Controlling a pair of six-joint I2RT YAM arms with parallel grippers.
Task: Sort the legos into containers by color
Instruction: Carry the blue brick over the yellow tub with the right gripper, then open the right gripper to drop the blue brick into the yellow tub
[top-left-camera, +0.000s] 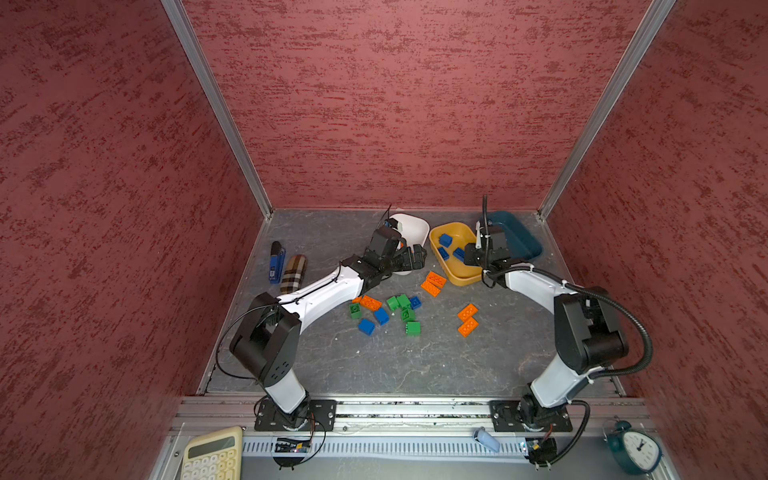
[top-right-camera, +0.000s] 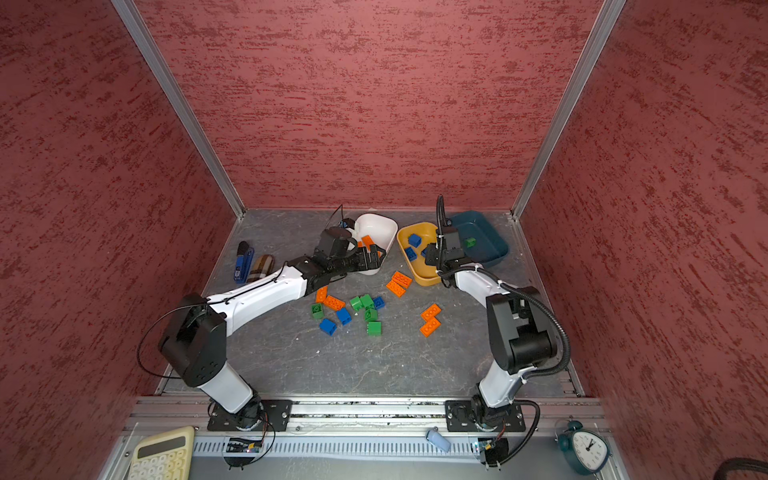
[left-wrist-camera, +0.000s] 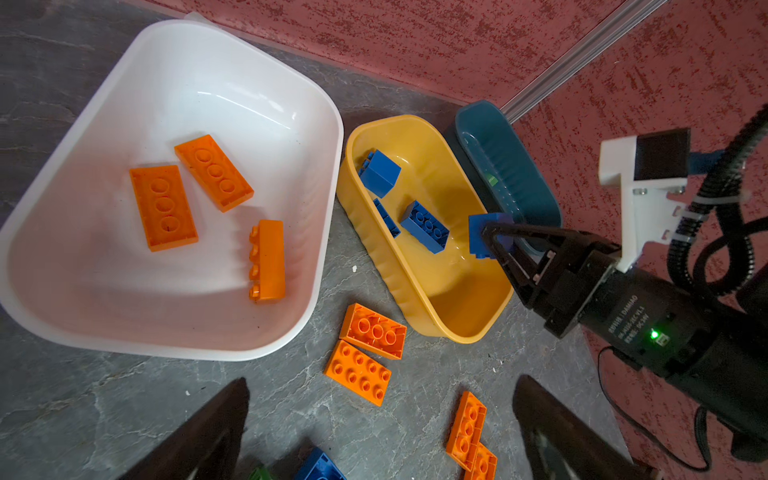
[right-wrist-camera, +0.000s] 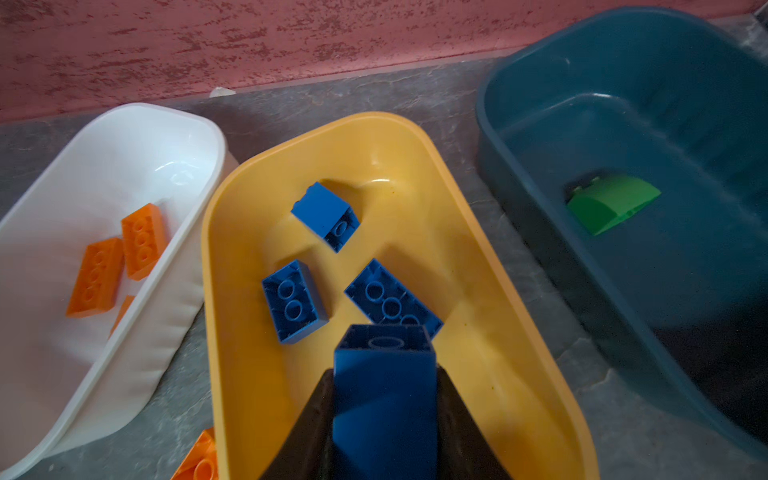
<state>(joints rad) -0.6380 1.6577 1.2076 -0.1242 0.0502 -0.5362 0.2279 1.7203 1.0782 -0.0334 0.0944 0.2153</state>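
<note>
My right gripper (right-wrist-camera: 384, 374) is shut on a blue lego (right-wrist-camera: 384, 399), hanging over the near end of the yellow container (right-wrist-camera: 395, 120), where three blue legos (right-wrist-camera: 295, 301) lie. My left gripper (left-wrist-camera: 380, 386) stands open and empty above the table just in front of the white container (left-wrist-camera: 328, 124), which holds three orange legos (left-wrist-camera: 163, 205). The teal container (right-wrist-camera: 582, 41) holds one green lego (right-wrist-camera: 613, 203). Loose green, blue and orange legos (top-left-camera: 399, 311) cluster mid-table. Two orange pairs (top-left-camera: 433, 283) (top-left-camera: 468, 319) lie nearer the yellow container (top-left-camera: 457, 278).
A blue-and-black stapler (top-left-camera: 276, 262) and a plaid case (top-left-camera: 293, 273) lie at the left of the table. Red walls close in three sides. A calculator (top-left-camera: 212, 455) and a clock (top-left-camera: 636, 446) sit beyond the front rail.
</note>
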